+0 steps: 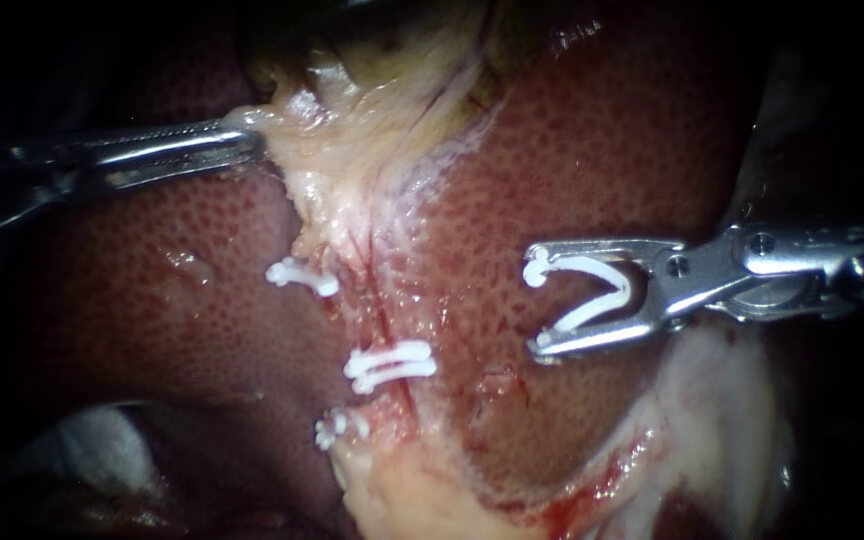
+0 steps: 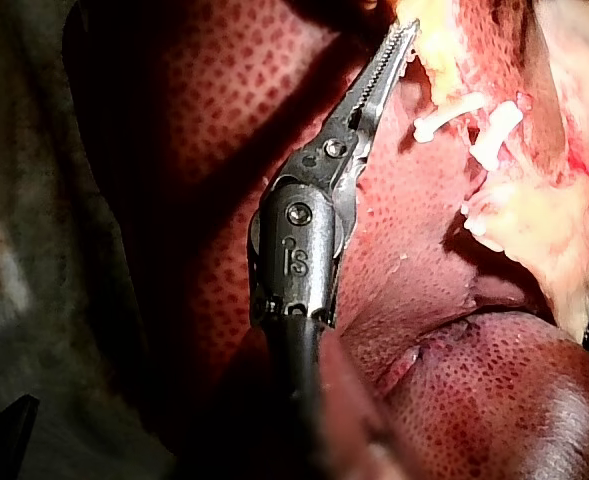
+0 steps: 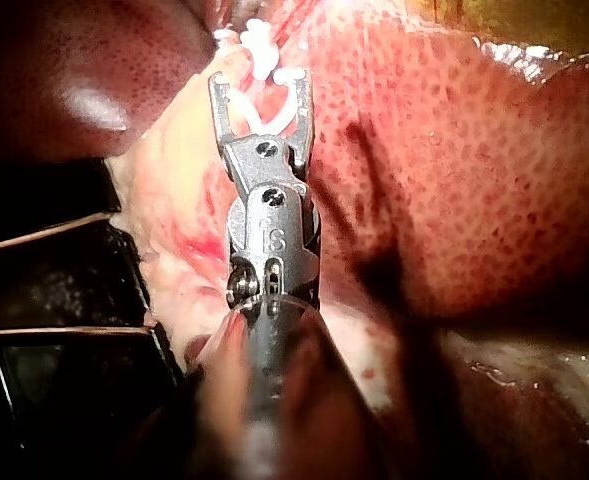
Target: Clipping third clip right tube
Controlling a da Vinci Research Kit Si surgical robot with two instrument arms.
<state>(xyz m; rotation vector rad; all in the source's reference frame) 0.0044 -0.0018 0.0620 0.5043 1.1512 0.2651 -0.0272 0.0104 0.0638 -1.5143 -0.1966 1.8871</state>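
We judge the step barely begun. Our right instrument sits at the right of the frame over bare liver. Its jaws are spread wide, yet both cradle the loaded clip, which gapes open towards the left. It is well apart from the pale, red-streaked tube strip running down the middle of the frame, and we cannot tell there which strand is the right tube.

Several white clips already sit along that strip: an upper clip, a middle pair and a small cluster of clip ends lower down. What is left, as we read it, is crossing to the strip, straddling the tube and closing.

Our left instrument comes in at upper left with its jaws clamped on the edge of the pale tissue, holding it up and to the left.

The placed clips crowd the strip and the stretches between them look short. Ragged pale tissue lies around the strand, so the open tips could snag it or scrape the liver
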